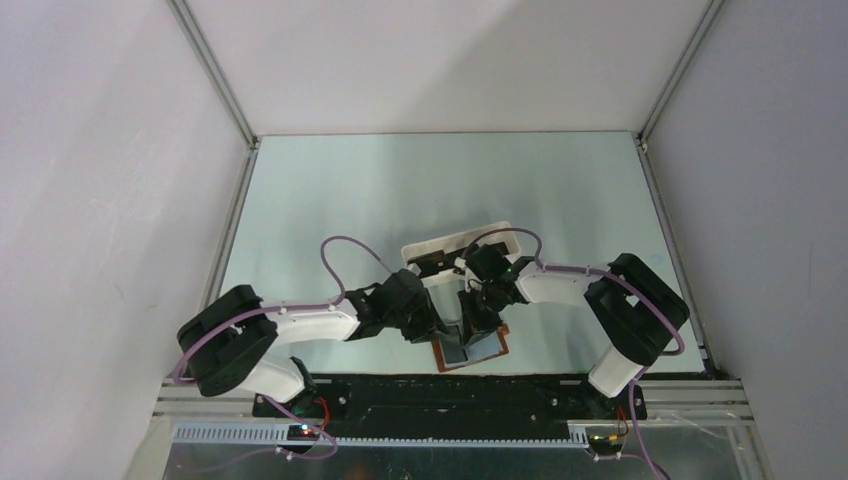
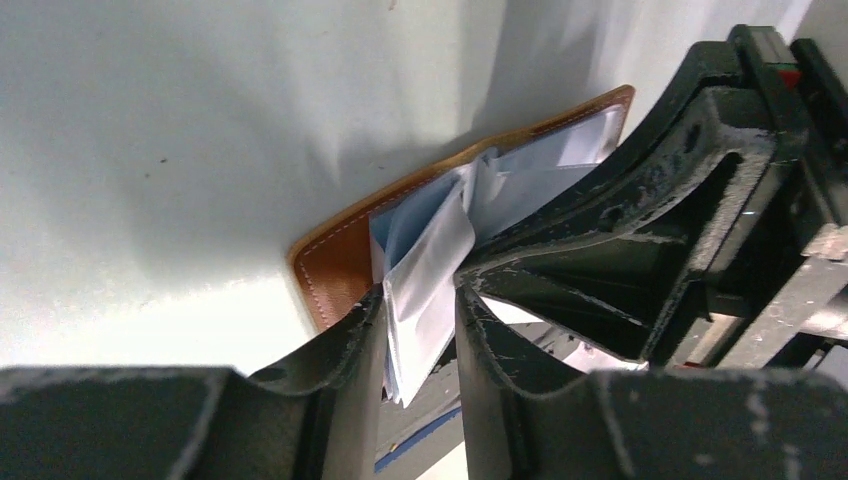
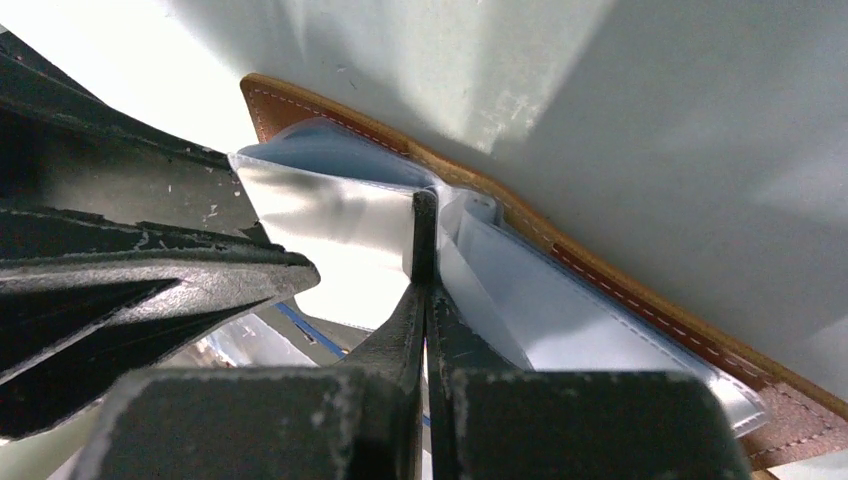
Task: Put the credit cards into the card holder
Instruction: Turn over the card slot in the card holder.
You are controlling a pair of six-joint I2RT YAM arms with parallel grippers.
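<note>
Left claw (image 2: 418, 292) sits closest in our left wrist view: jaws narrow, part open around a pale inner sleeve (image 2: 430, 255) of the card holder (image 2: 335, 262), with the sleeve held up off the brown leather. Right claw (image 3: 424, 292) is squeezed nearly flat on a thin dark credit card (image 3: 424, 232), seen edge-on, tip among the sleeves. From the top we see the card holder lying open on the table (image 1: 330, 200) at the near edge, between both arms. White tray (image 1: 505, 236) sits just behind it; the dark shapes inside are too small for us to identify.
</note>
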